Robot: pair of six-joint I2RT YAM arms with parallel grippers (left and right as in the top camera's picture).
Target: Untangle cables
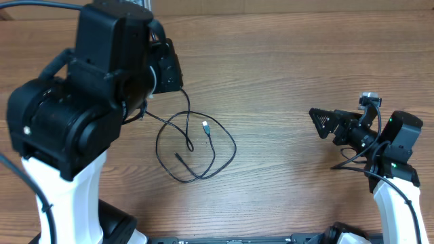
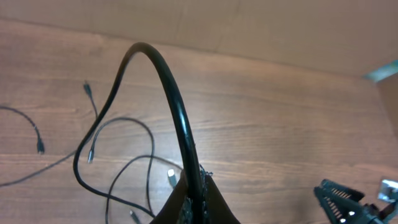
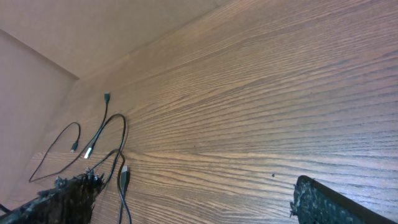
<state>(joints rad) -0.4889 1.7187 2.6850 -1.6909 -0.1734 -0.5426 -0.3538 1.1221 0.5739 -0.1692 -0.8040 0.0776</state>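
Wood-grain table, tan wall behind, left gripper jaws clamped on arching cable, right gripper jaws apart, loose cables ahead.

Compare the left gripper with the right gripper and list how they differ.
The left gripper is shut on a cable that arcs up from it; the right gripper is open and empty. The left gripper is near the tangle; the right gripper stands well apart from it. Both are black, over the wooden table.
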